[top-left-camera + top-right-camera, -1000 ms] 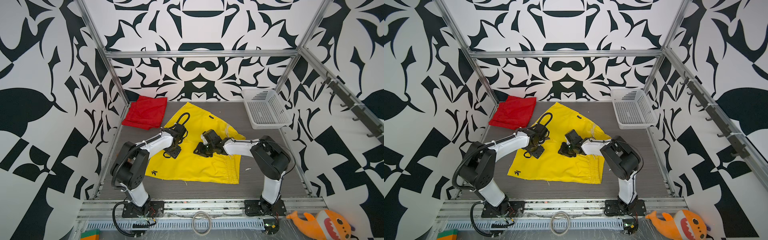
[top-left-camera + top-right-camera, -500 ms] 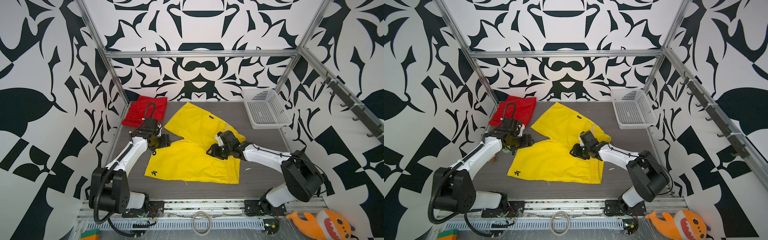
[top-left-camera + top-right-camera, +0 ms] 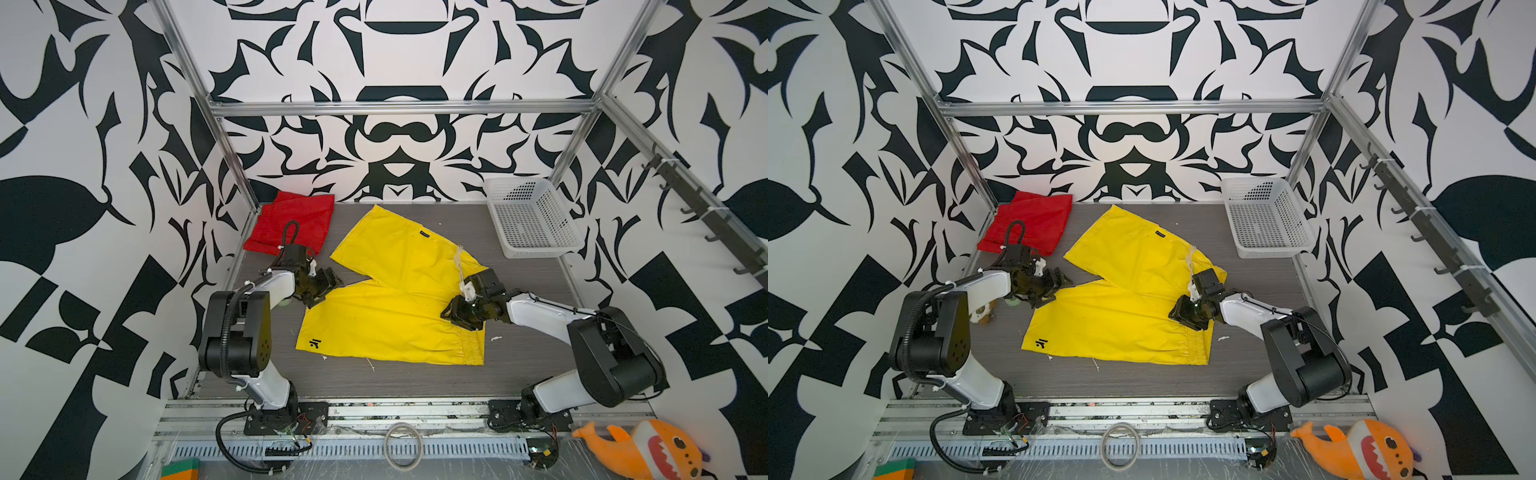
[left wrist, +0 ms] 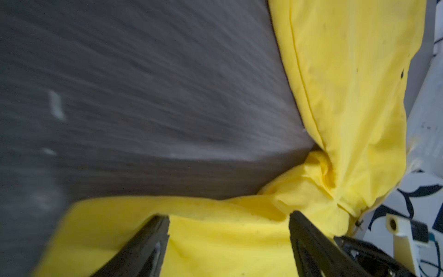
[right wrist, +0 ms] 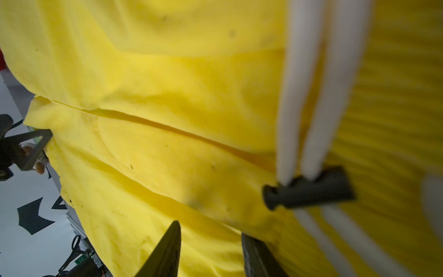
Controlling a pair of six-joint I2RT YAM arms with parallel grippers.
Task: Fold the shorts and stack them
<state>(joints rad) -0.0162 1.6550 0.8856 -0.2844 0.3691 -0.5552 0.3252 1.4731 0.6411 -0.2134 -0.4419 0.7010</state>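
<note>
Lying on the grey table [image 3: 415, 380] (black-and-white patterned walls [image 3: 399, 137]), yellow shorts [image 3: 395, 307] underlie spread left fingers [image 4: 143, 244] and half-spread right fingers [image 5: 167, 251].

The yellow shorts [image 3: 395, 307] are thin, smooth, matt cloth, ribbed at the waistband [image 3: 473, 345]; the toggle [image 5: 309, 189] on them is matt black plastic. The tabletop [image 3: 415, 382] is matt grey with wood grain, the basket [image 3: 536, 249] perforated white plastic, the frame [image 3: 395, 107] brushed metal.
</note>
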